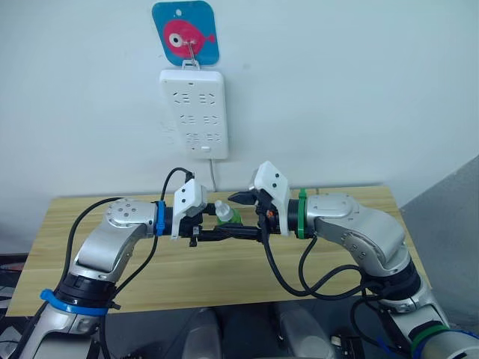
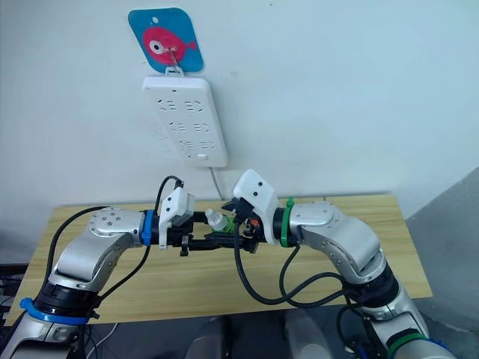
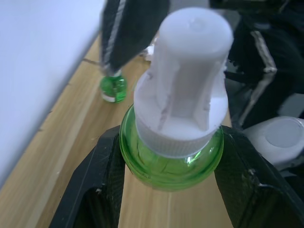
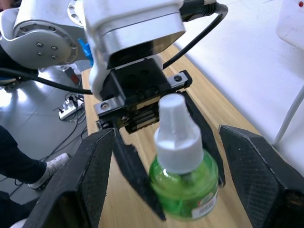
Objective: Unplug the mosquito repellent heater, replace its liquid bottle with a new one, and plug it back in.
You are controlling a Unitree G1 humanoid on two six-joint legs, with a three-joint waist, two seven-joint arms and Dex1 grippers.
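Green liquid bottle (image 3: 173, 156) with white ribbed cap, nearest the left wrist camera, is clamped between the two black fingers of the left gripper (image 1: 221, 226), tilted, held above the wooden bench (image 1: 224, 269). Right gripper (image 4: 166, 175) faces it with fingers spread wide either side of the bottle, not touching. Second green bottle (image 3: 113, 88) stands on the bench near the wall. Mosquito repellent heater (image 3: 278, 140), white and rounded, lies on the bench. White power strip (image 1: 194, 114) hangs on the wall.
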